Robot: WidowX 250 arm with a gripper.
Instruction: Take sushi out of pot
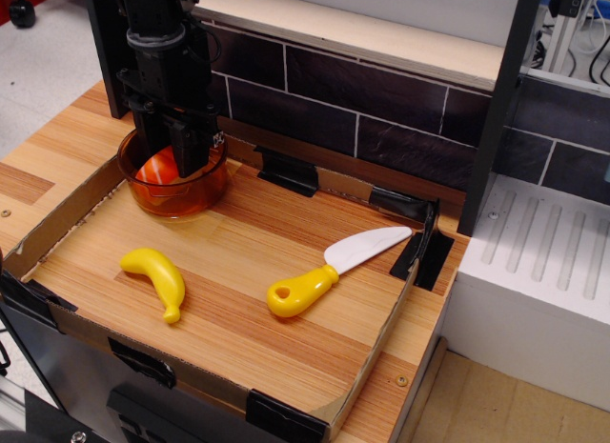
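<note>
Sushi (162, 164) sits inside the amber pot (205, 191), with the gripper (176, 157) lowered over it, jaw state not discernible.

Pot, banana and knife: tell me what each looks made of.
Pot: translucent amber plastic, glossy; the sushi's orange shows through its wall. Banana: smooth yellow plastic, probably a molded toy, with soft highlights. Knife: plastic too, with a yellow handle and a matte white blade that looks too thick for metal.
</note>
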